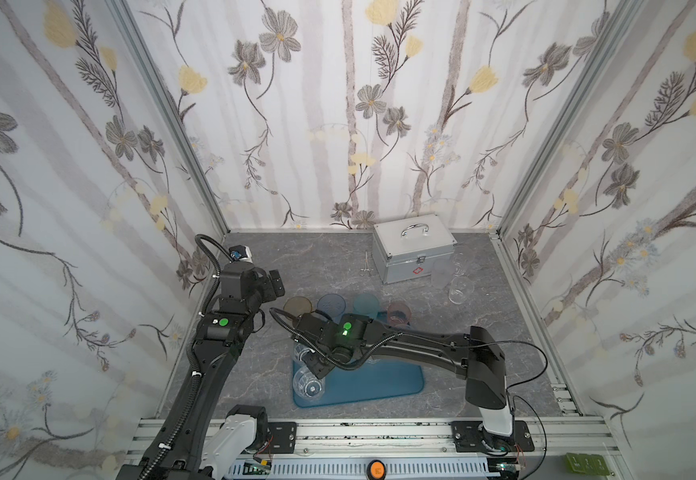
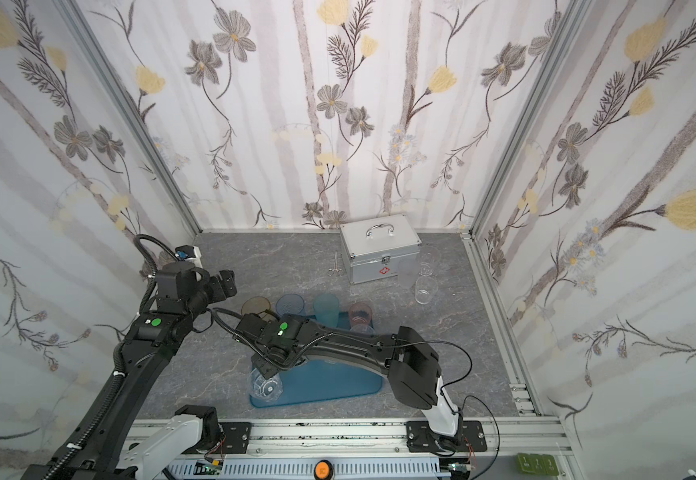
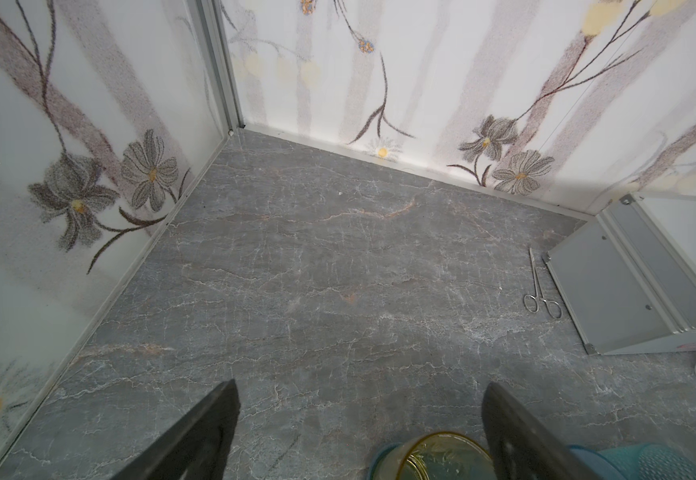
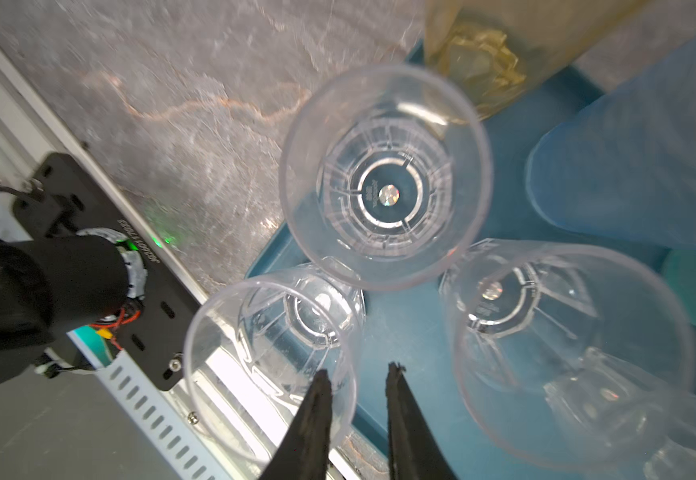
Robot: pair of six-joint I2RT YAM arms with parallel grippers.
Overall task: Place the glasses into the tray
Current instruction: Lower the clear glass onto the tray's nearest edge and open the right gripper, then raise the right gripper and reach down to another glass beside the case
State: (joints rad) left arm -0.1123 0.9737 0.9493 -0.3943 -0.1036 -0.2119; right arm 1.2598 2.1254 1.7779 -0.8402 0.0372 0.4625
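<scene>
Grey marble tabletop (image 1: 254, 374), floral walls. Right fingers (image 4: 317, 415) narrowly parted astride rim of clear glass (image 4: 269, 365), which stands upright in tray (image 4: 400, 332) corner, probably letting go, packed close to save room. Left fingers (image 3: 204, 428) wide apart, empty, held aside. More glasses (image 1: 458, 286) wait beside case (image 1: 412, 249).

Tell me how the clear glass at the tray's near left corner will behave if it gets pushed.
Probably light and easy to shove: the clear glass looks thin-walled and empty. It may tip, being tall with a base narrower than its rim. It stands at a corner of the tray, so an outward push could send it off.
</scene>
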